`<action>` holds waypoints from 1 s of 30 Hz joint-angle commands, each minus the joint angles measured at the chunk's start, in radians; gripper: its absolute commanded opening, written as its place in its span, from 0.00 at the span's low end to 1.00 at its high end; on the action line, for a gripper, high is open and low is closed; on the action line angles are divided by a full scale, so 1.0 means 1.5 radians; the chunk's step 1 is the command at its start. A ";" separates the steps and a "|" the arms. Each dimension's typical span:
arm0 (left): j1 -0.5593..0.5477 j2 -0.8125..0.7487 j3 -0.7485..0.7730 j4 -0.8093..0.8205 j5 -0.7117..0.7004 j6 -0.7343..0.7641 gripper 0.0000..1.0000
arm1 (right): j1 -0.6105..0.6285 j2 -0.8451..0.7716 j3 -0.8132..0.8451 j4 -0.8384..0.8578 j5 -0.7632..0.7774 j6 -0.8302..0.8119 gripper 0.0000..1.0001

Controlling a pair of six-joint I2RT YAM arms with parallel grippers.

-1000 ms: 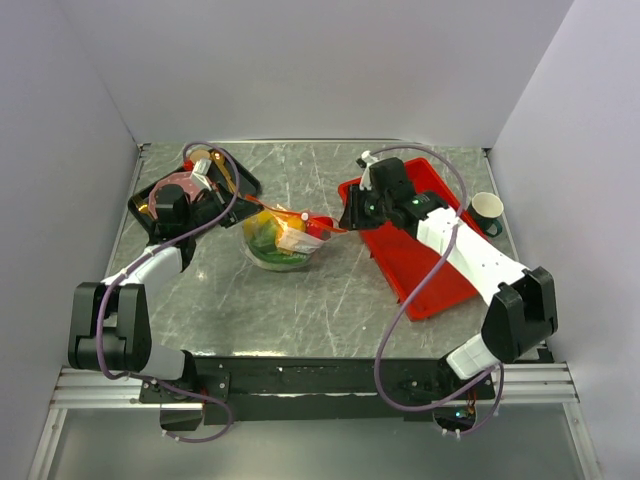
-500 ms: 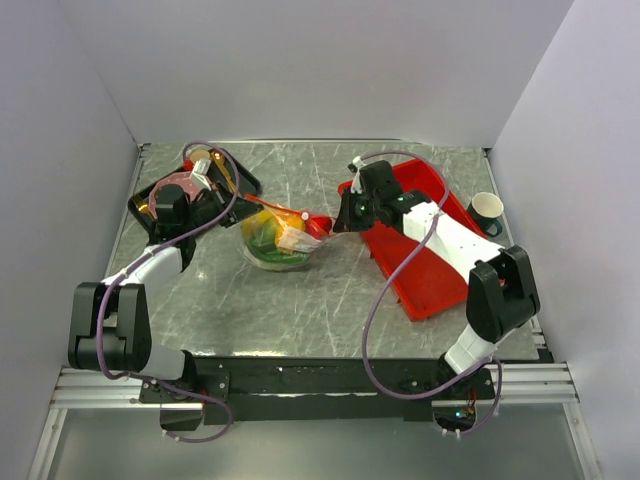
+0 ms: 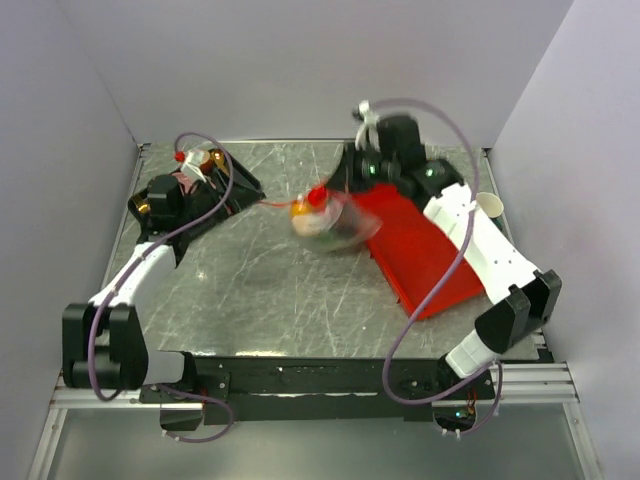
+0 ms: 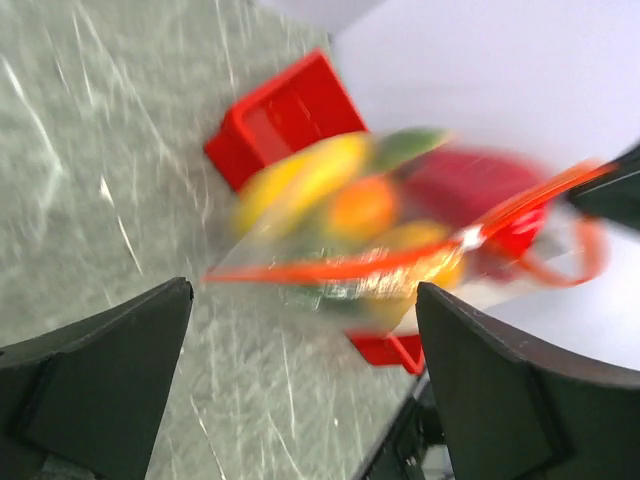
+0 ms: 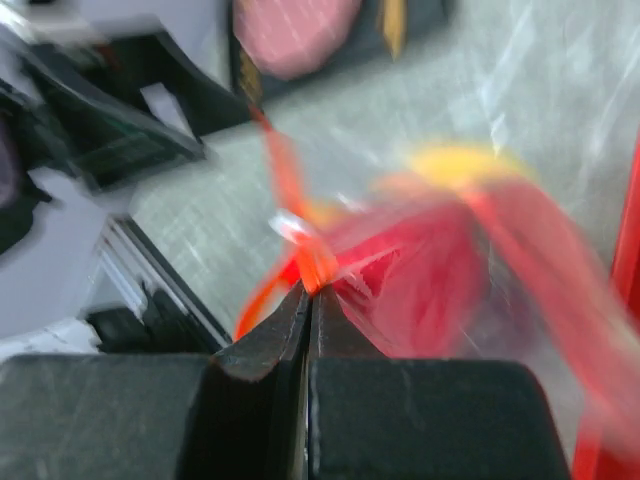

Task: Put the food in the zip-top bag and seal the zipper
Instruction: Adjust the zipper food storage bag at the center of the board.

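the zip-top bag (image 3: 328, 225) hung at the left edge of the red tray (image 3: 425, 255). it was blurred by motion and appeared to be raised off the table (image 3: 270, 290). the food (image 4: 345, 200) sat inside it: yellow, orange, red and green shapes showed through the clear plastic. no loose piece was visible on the tray or beside it.

the right gripper (image 5: 308, 298) was over the tray's far left corner. its fingers were pressed together on the zipper (image 4: 400, 258), pinching the orange-red strip near one end of the bag. the left gripper (image 4: 300, 300) was well to the left of the tray. its fingers were spread wide with nothing gripped between them, and the strip's free end pointed toward it.

status, by judgement: loading appeared complete, and setting the bag down was the remaining step. the blur prevented confirming whether the two halves of the strip were joined along their length. in the right wrist view a loop of orange stood apart from the main line, which suggested part of the mouth was open. a pass along the strip had probably been made.
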 commanded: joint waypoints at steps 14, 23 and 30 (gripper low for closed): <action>0.016 -0.096 0.089 -0.154 -0.132 0.083 0.99 | 0.118 0.134 0.147 -0.046 0.141 -0.015 0.00; 0.018 -0.091 0.096 -0.157 -0.137 0.077 0.99 | 0.130 0.075 0.216 -0.122 0.207 -0.048 0.00; 0.018 -0.083 0.096 -0.147 -0.134 0.073 0.99 | 0.116 0.080 0.167 -0.121 0.191 -0.048 0.00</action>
